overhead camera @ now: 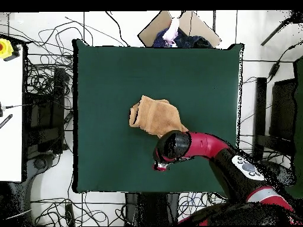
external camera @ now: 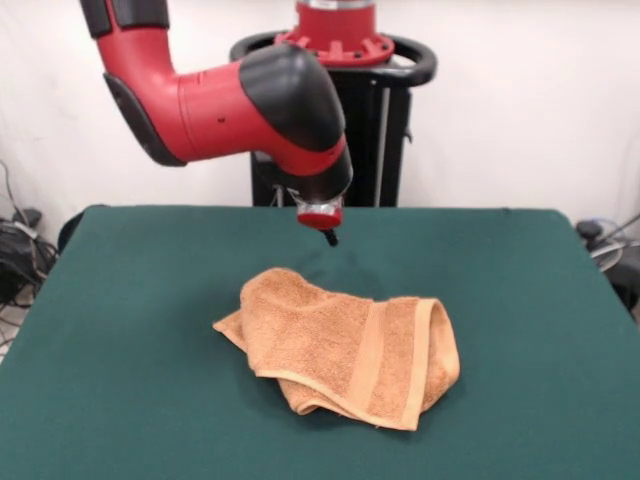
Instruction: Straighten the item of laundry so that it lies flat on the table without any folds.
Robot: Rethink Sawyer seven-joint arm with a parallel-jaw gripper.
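The item of laundry (external camera: pixel 345 345) is an orange-tan towel lying crumpled near the middle of the green table (external camera: pixel 120 300), folded over itself with a flat woven band showing on its right part. In the overhead view the towel (overhead camera: pixel 155 116) sits just above the arm's dark and red wrist on the table (overhead camera: pixel 100 88). My gripper (external camera: pixel 330 237) hangs below the red wrist, above the table just beyond the towel's far edge and not touching it. Only a small dark tip of it shows. From overhead, the gripper (overhead camera: pixel 160 167) is mostly covered by the wrist.
The black pedestal (external camera: pixel 370 120) stands at the table's far side. A cardboard box (overhead camera: pixel 177 29) holding cloths lies off the table's top edge in the overhead view. Cables (overhead camera: pixel 44 100) cover the floor to the left, beside a white bench (overhead camera: pixel 10 118).
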